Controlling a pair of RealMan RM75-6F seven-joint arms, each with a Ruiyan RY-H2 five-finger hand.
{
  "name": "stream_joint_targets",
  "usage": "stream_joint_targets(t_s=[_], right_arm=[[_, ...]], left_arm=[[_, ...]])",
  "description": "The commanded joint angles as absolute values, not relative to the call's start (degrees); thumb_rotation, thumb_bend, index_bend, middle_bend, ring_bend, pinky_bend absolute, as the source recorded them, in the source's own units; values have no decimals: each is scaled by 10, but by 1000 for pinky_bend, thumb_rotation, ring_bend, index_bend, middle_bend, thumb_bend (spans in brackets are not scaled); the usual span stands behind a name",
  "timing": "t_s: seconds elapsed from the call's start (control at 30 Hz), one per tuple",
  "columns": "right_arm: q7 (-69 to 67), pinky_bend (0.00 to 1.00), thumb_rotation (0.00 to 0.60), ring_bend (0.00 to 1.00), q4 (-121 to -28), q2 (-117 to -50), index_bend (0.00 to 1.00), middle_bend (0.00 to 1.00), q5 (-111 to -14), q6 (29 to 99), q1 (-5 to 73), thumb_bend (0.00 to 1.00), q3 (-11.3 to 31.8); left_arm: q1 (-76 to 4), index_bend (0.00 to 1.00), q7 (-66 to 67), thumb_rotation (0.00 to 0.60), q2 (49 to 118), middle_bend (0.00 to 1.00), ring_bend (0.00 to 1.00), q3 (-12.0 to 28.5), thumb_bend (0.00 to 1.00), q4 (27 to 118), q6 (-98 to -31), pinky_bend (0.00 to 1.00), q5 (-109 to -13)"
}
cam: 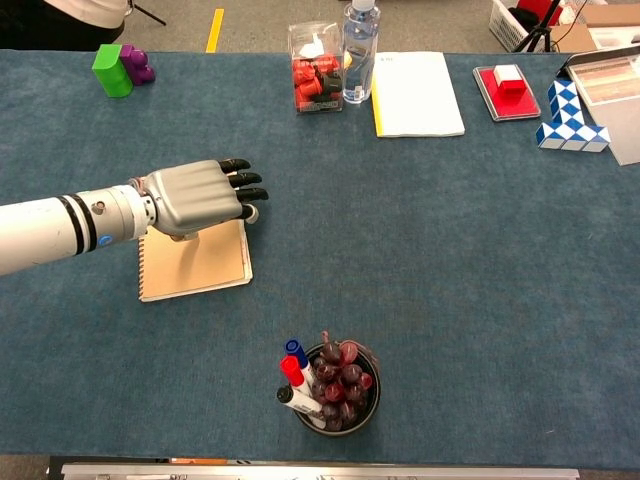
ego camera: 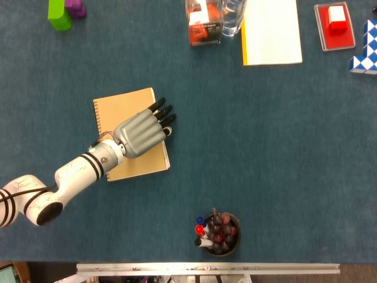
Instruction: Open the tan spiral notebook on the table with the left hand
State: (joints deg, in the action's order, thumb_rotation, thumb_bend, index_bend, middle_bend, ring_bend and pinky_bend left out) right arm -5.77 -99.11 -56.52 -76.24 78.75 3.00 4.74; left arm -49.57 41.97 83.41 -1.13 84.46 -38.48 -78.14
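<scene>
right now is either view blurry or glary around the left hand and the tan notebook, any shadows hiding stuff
Head view: sharp, evenly lit, no glare; the left hand covers the right part of the tan notebook. Chest view: also sharp, with only a soft shadow under the hand on the notebook; whether the fingertips touch the cover cannot be told.

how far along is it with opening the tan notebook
Done: the left hand has been brought over the tan spiral notebook, its dark fingertips at the free right edge. In hand: finding a hold on the cover; no grip shows. Left: the notebook lies closed and flat, so the lifting and turning of the cover remain.
</scene>
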Motion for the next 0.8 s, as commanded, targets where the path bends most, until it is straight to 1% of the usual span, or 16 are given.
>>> stream_joint_targets(t_s=[0.03,0.33,0.57,0.73,0.8], right_arm=[[-58,214,600,164,-991,-566,162,248,-762,787,30,278,47],[-60,214,600,165,-991,-565,162,248,-764,789,28,277,47],[-62,214,600,164,-990,-564,162,248,-765,790,26,278,46],[-64,214,600,165,-990,-565,162,248,-768,789,27,278,46],[-63,214,600,164,-989,-566,162,248,-769,788,27,278,45]], left_arm=[[-495,270,424,600,835,86,0,-15,250,843,-389,38,-779],[-491,307,449,600,841,92,0,-29,250,832,-417,38,-789],[-486,333,481,600,824,93,0,-47,250,843,-433,38,-804],[-482,362,503,600,815,95,0,-58,254,857,-438,38,-807],[-480,394,508,600,813,96,0,-61,255,862,-441,38,-809]])
